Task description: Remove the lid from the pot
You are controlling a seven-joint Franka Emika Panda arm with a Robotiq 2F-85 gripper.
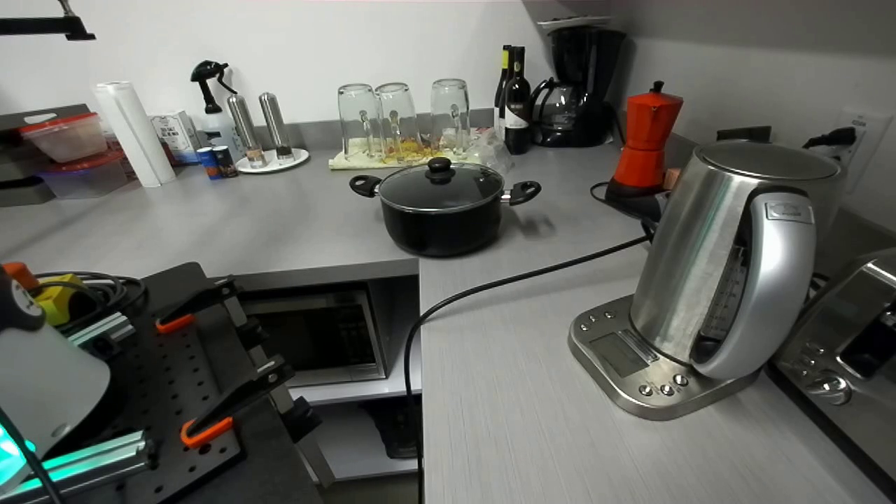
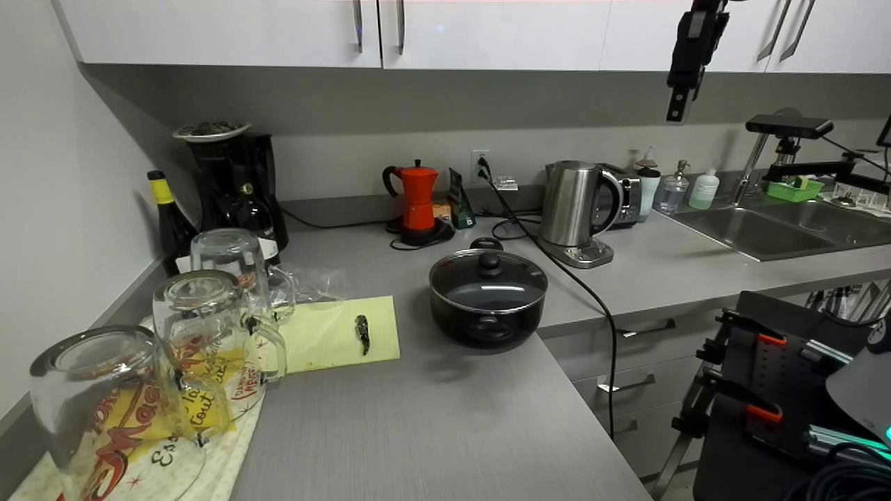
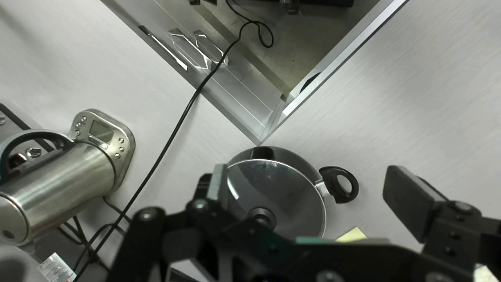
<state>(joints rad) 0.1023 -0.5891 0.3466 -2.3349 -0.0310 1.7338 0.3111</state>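
Observation:
The black pot point(image 1: 441, 231) stands on the grey counter near its inner corner, and shows in an exterior view point(image 2: 449, 316) and the wrist view point(image 3: 295, 158). The glass lid point(image 1: 465, 187) lies flat on the pot, also in an exterior view point(image 2: 480, 296) and the wrist view point(image 3: 285, 192). Its black knob point(image 1: 439, 170) points up; it shows in an exterior view point(image 2: 489, 263) and is partly covered by the gripper in the wrist view point(image 3: 263, 216). My gripper point(image 3: 313, 192) is open and empty, high above the counter; its tip shows in an exterior view point(image 2: 676, 104).
A steel kettle point(image 1: 700, 259) stands beside the pot, with a black cable point(image 1: 518, 270) crossing the counter between them. A red moka pot point(image 1: 645, 143), glass mugs point(image 1: 449, 115), wine bottles point(image 1: 516, 105) and a coffee maker point(image 1: 584, 77) stand behind. Cabinets point(image 2: 487, 35) hang above.

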